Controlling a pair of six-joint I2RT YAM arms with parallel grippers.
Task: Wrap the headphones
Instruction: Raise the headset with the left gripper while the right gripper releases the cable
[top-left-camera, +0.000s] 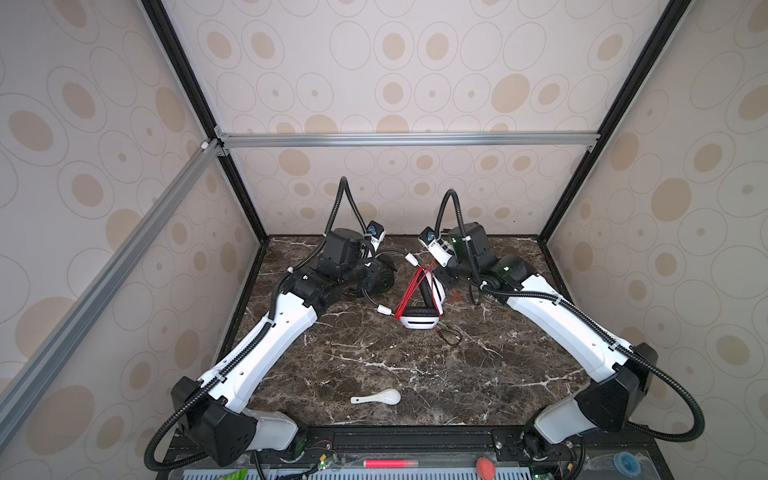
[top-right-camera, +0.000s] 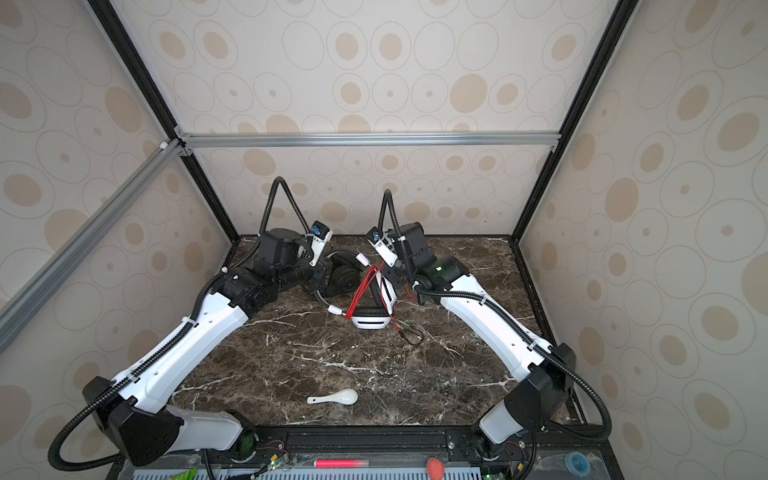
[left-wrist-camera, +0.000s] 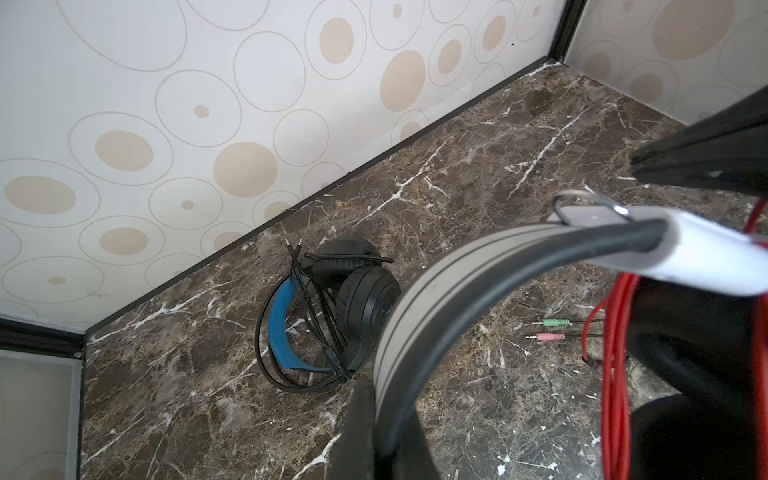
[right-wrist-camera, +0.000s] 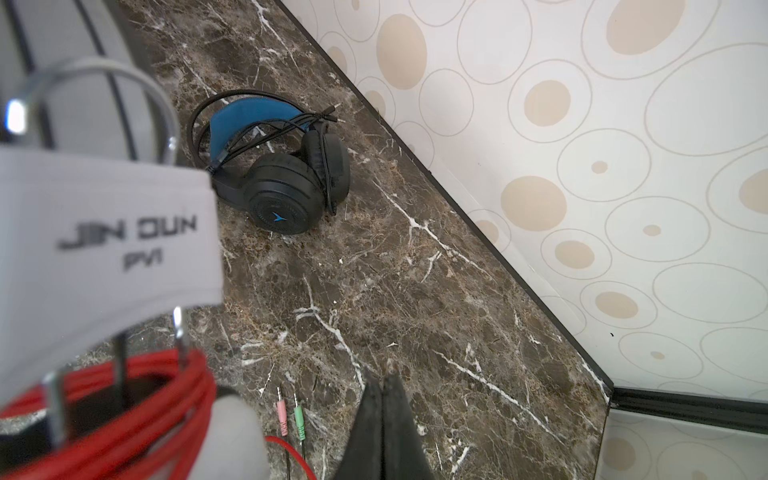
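The white headphones (top-left-camera: 419, 322) stand at the back middle of the marble table, with their red cord (top-left-camera: 409, 291) looped in several turns round the earcups. My left gripper (left-wrist-camera: 390, 399) is shut on their grey, black-padded headband (left-wrist-camera: 436, 270). The pink and green plugs (left-wrist-camera: 548, 330) lie on the table beside them. My right gripper (right-wrist-camera: 384, 388) hangs close to the white earcup (right-wrist-camera: 104, 232) with its fingers shut on the red cord. The black headphones (right-wrist-camera: 286, 187), with a blue inner band and a bundled black cord, lie behind near the back wall.
A small white ceramic spoon (top-left-camera: 378, 398) lies near the front edge of the table (top-left-camera: 478, 374). Patterned walls close off the back and both sides. Both arms reach in from the front corners towards the back middle.
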